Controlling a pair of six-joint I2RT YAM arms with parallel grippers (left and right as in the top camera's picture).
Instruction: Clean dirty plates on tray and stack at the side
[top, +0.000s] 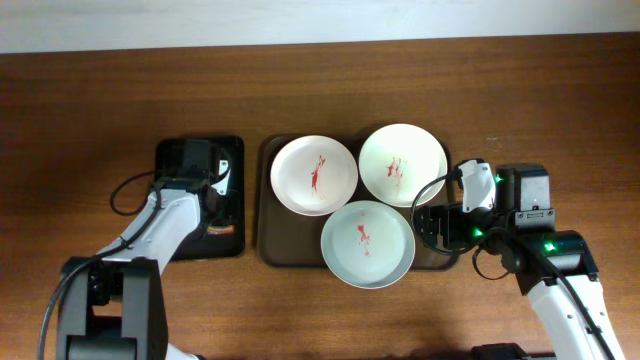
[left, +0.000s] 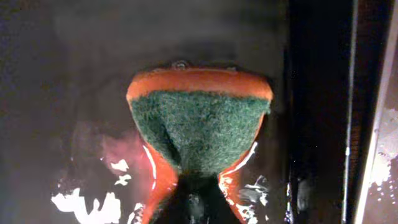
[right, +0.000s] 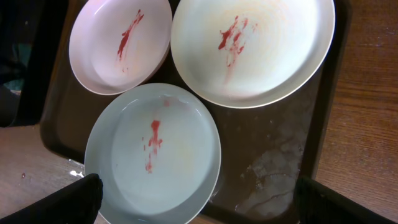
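Observation:
Three dirty plates with red smears lie on the brown tray (top: 268, 238): a white one (top: 314, 175) at back left, a cream one (top: 402, 165) at back right, and a pale blue one (top: 367, 243) in front. My left gripper (top: 207, 178) is over the small black tray (top: 228, 246) and is shut on an orange sponge with a green scouring face (left: 199, 127), which is pinched and bent. My right gripper (top: 437, 226) hangs open and empty over the brown tray's right edge, to the right of the pale blue plate (right: 155, 155), its fingers (right: 196, 202) spread wide.
The black tray's wet floor shows white glints of light. The brown tray (right: 280, 155) has a wet smear by its right rim. Bare wooden table (top: 90, 120) lies on both sides of the trays.

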